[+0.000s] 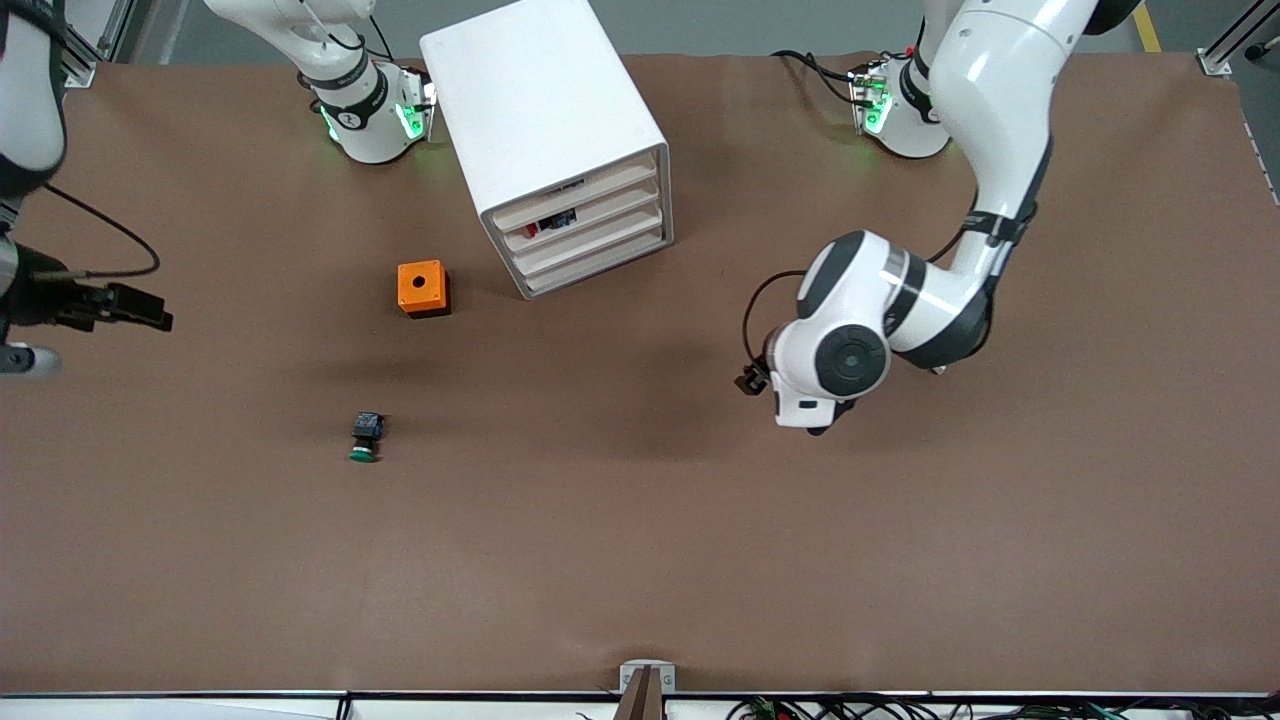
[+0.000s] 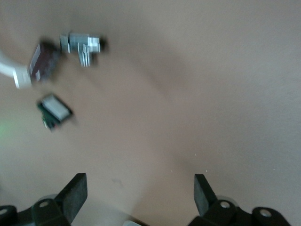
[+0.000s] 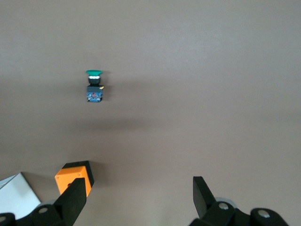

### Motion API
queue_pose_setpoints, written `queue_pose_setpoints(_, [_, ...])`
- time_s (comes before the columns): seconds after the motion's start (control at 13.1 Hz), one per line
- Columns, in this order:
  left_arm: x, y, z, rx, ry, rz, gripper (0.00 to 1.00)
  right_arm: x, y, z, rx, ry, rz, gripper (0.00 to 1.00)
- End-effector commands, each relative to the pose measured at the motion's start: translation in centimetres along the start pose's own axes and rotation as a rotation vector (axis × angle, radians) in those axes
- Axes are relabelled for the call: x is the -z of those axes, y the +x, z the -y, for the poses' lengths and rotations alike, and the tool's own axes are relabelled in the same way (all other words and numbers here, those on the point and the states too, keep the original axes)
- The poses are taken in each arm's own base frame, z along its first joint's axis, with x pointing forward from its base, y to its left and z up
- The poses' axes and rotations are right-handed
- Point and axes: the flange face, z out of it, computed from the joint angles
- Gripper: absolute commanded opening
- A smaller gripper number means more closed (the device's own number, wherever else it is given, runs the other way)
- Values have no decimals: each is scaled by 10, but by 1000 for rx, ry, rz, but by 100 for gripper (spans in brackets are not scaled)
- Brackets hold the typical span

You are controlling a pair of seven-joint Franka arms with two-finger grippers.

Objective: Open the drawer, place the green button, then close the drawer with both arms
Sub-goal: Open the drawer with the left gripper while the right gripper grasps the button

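The white cabinet (image 1: 545, 110) stands between the arms' bases, its four fronts facing the front camera. The drawer (image 1: 592, 243), third down, is shut. The button (image 1: 366, 437), black with a green cap, lies on the table nearer the front camera than the orange cube; it also shows in the right wrist view (image 3: 94, 87). My right gripper (image 1: 150, 308) is open and empty in the air at the right arm's end of the table; its jaws (image 3: 138, 188) hold nothing. My left gripper (image 1: 825, 428) hangs over bare table toward the left arm's end, open and empty (image 2: 139, 188).
An orange cube with a round hole (image 1: 423, 288) sits beside the cabinet, also in the right wrist view (image 3: 73, 176). The left wrist view shows a small switch with a white cap (image 2: 54, 110), a silver part (image 2: 82, 44) and a brown part (image 2: 42, 61) on the table.
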Motion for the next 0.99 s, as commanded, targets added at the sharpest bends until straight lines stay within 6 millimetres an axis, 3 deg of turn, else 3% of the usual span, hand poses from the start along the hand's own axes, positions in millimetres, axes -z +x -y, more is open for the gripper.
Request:
queue_pose_setpoints(0.0, [-32, -32, -17, 220, 47, 55, 100, -10, 11, -1, -9, -3, -7, 100])
queue_pose_setpoints(0.15, [-53, -57, -22, 355, 87, 114, 100, -34, 15, 9, -37, 1, -20, 100])
queue_pose_setpoints(0.38, [-76, -88, -28, 523, 154, 252, 100, -83, 16, 45, -119, 0, -25, 100])
queue_pose_setpoints(0.53, [-83, -98, -30, 565, 190, 372, 100, -119, 15, 56, -151, 47, -52, 100])
queue_pose_setpoints(0.91, [-131, -114, -40, 801, 352, 541, 100, -211, 8, 97, -131, 49, -132, 100])
